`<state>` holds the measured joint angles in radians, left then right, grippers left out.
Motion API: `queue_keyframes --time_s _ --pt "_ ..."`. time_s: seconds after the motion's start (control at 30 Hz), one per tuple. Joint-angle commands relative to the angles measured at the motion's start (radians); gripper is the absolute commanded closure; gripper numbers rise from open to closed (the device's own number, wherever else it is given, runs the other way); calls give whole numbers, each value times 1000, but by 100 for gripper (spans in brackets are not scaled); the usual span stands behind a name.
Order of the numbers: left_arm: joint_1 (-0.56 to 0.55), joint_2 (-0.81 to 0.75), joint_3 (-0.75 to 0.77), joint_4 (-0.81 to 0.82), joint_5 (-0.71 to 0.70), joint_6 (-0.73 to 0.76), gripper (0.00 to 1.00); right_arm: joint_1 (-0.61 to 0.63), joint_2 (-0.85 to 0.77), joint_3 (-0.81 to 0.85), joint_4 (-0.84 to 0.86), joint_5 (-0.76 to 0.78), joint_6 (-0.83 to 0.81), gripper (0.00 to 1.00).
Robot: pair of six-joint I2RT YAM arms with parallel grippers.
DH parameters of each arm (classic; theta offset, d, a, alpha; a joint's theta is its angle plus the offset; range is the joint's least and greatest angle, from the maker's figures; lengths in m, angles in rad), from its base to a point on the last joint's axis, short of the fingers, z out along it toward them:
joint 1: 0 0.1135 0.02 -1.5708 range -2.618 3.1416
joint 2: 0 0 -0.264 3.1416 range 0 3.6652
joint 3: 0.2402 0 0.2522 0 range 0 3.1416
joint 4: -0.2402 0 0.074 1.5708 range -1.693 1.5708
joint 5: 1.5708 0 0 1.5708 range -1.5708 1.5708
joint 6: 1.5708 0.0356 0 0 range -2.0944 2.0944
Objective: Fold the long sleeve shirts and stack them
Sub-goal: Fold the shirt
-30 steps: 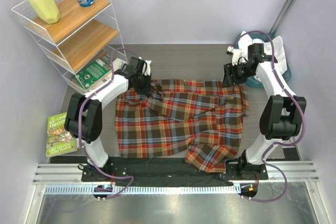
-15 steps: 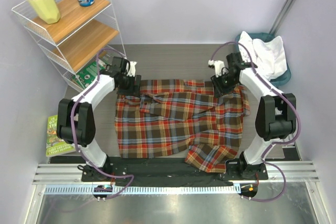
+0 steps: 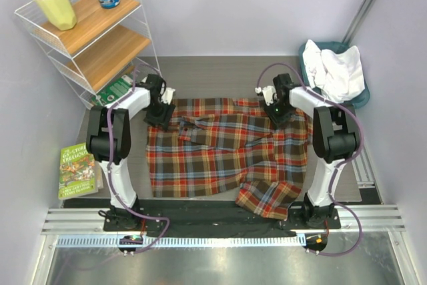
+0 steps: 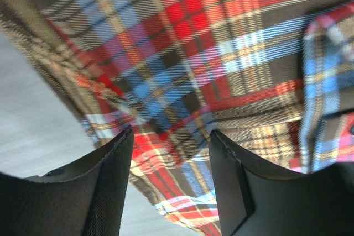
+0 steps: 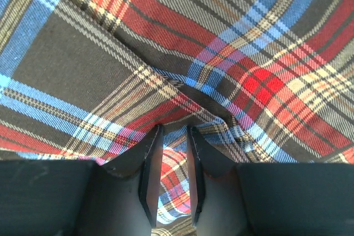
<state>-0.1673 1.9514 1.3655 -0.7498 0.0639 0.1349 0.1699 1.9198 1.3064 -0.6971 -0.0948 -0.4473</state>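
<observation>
The table (image 3: 220,71) carries the plaid shirt (image 3: 223,155) spread nearly flat, its long axis running left to right, with one loose sleeve trailing off toward the near right. The white shirt (image 3: 340,71) sits bunched in the teal basket (image 3: 308,55) at the far right, well apart from both arms' work. Both arms reach to the plaid shirt's far edge, one to each end of it. The left gripper (image 3: 160,113) is over the far-left corner and the right gripper (image 3: 275,113) over the far-right shoulder, so the cloth lies on the near side of both. In its wrist view, the left gripper is released, its fingers (image 4: 113,164) partly open over the cloth's edge. The right gripper's fingers (image 5: 148,158) are nearly together, open slightly over the plaid. A fold toward the near side likely needs the left to clamp its corner first.
</observation>
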Motion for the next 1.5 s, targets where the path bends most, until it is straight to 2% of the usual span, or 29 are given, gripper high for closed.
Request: queue_keyframes --time_s 0.0,0.17,0.23,0.27,0.3,0.37,0.4,0.43,0.5,0.63,0.73,0.9,1.0,1.27,1.37,1.47 --pt "41 88 121 -14 5 35 44 -7 123 137 91 86 -24 71" --pt "45 156 265 -65 54 51 42 -13 179 283 47 72 -14 71" --pt "45 110 276 -91 105 68 38 -18 139 313 -16 12 -19 66" --pt "45 81 267 -112 179 75 37 -23 102 310 -37 -15 -24 63" --pt "45 43 253 -118 215 95 35 -30 25 294 -56 -43 -33 61" --pt "40 -84 187 -132 249 109 32 -38 -72 269 -145 -142 -73 50" --pt "40 -126 161 -141 317 132 30 -44 -179 220 -163 -155 -86 44" --pt "35 -222 94 -144 326 146 26 -44 -229 193 -214 -173 -146 41" --pt "26 -310 14 -172 393 227 23 -46 -379 87 -261 -200 -209 36" --pt "-37 -526 -223 -210 381 371 22 -46 -585 -142 -379 -187 -382 36" --pt "-90 -618 -342 -232 335 453 26 -40 -651 -303 -387 -163 -407 41" --pt "-185 -654 -477 -158 208 491 31 -29 -619 -441 -236 -120 -355 49" --pt "-221 -605 -519 -97 119 480 32 -26 -561 -473 -178 -97 -344 52" --pt "-204 -418 -513 -17 -87 485 43 -27 -392 -507 -7 18 -320 57" --pt "-169 -382 -490 -23 -99 509 45 -41 -348 -484 13 61 -317 59" --pt "-158 -425 -448 -80 -67 546 46 -61 -383 -449 -33 46 -330 59"
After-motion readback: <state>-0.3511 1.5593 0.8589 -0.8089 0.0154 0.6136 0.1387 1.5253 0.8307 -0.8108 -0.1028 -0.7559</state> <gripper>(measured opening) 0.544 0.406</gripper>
